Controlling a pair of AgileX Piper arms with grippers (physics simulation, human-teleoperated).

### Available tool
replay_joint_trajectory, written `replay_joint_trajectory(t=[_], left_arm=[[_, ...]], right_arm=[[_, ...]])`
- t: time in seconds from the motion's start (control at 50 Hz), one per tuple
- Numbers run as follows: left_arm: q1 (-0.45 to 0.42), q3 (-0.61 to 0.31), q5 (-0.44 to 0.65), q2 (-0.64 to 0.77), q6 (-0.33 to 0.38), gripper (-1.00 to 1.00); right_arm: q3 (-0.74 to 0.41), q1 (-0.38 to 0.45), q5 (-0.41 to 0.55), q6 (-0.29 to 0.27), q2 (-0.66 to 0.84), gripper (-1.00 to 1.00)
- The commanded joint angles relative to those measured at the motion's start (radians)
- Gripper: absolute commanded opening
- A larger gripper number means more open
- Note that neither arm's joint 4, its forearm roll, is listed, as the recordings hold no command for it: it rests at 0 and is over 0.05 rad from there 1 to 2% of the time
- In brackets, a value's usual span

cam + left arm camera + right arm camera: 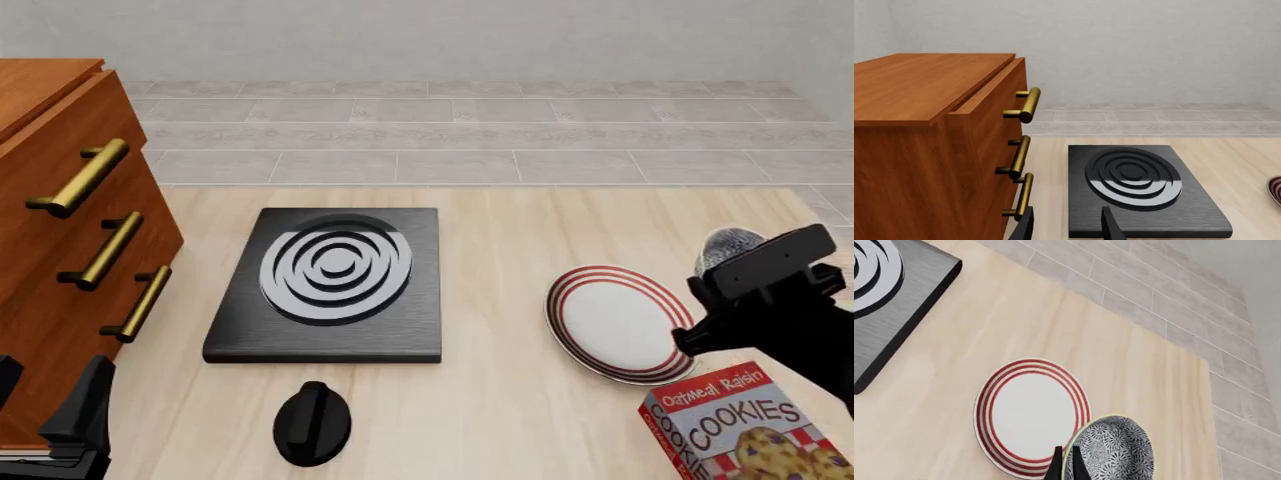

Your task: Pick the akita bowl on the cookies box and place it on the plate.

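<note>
My right gripper (1067, 454) is shut on the rim of the akita bowl (1111, 451), a small bowl speckled grey and white inside. It is held in the air beside the plate (1033, 416), which is white with dark-red rings. In the front view the bowl (731, 243) peeks out behind the right gripper (717, 273), just right of the plate (614, 325). The red cookies box (747, 425) lies below it at the front right with nothing on it. My left gripper (1067, 212) stands open and empty near the cabinet.
A wooden cabinet (60, 230) with brass handles fills the left side. A black slab (334, 285) with grey-white rings lies mid-table, and a black knob (312, 422) sits in front of it. The left gripper (67, 430) is at the front left corner.
</note>
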Motion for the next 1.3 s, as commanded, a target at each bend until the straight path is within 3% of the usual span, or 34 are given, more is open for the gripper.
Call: replay_joint_trajectory(t=[0.02, 0.56, 0.68, 1.3], left_arm=[[0.0, 0.0, 0.0, 0.0, 0.0, 1.0], [0.0, 0.0, 0.0, 0.0, 0.0, 1.0], [0.0, 0.0, 0.0, 0.0, 0.0, 1.0], [0.0, 0.0, 0.0, 0.0, 0.0, 1.0]], right_arm=[[-0.039, 0.01, -0.009, -0.039, 0.059, -1.0], [-0.1, 0.046, -0.037, -0.098, 0.19, -1.0], [-0.13, 0.066, -0.035, -0.076, 0.227, -1.0], [-0.149, 0.091, -0.134, -0.102, 0.372, -1.0]])
